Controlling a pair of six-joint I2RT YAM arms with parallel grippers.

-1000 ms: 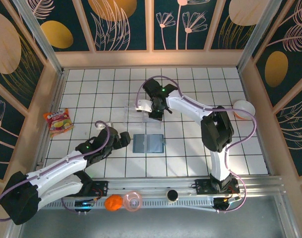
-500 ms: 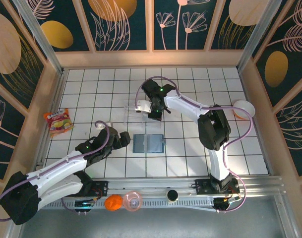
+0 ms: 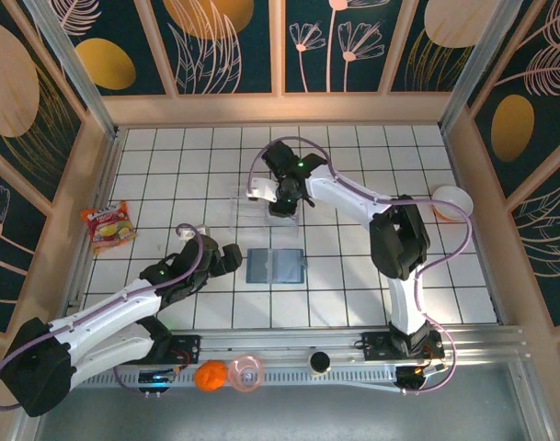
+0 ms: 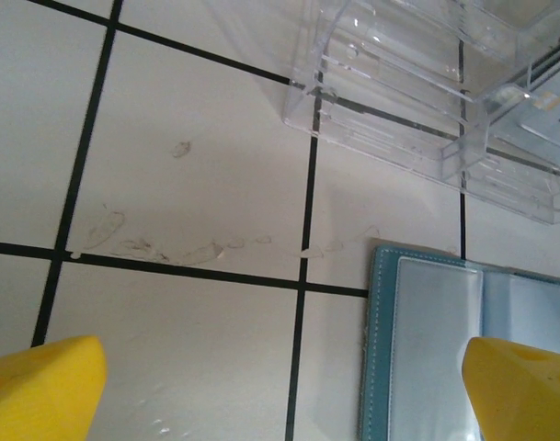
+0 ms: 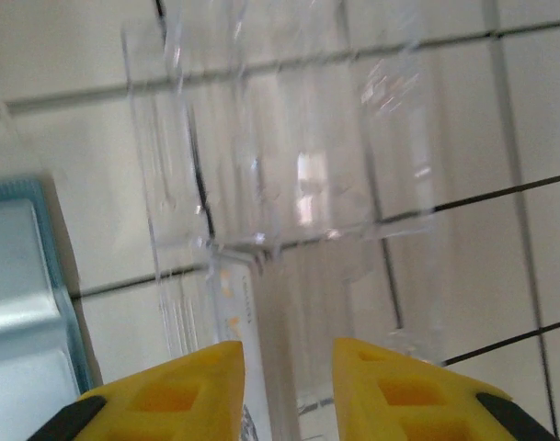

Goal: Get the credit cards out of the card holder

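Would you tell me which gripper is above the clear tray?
The right gripper, reaching over the clear tray; the left gripper sits beside the open teal card holder.

In the left wrist view, the teal-blue folding card holder [image 4: 427, 340] runs off the bottom and right edges, and the left gripper [image 4: 284, 395] covers part of it. In the right wrist view it is blurred. There a pale thin card [image 5: 235, 303] leaves the bottom edge beside the right gripper [image 5: 289, 367], and whether the gripper has hold of it is unclear.

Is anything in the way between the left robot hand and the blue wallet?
No, nothing visible. Only bare white tile lies between the left gripper and the opened card holder. The clear tray sits farther back, off that path.
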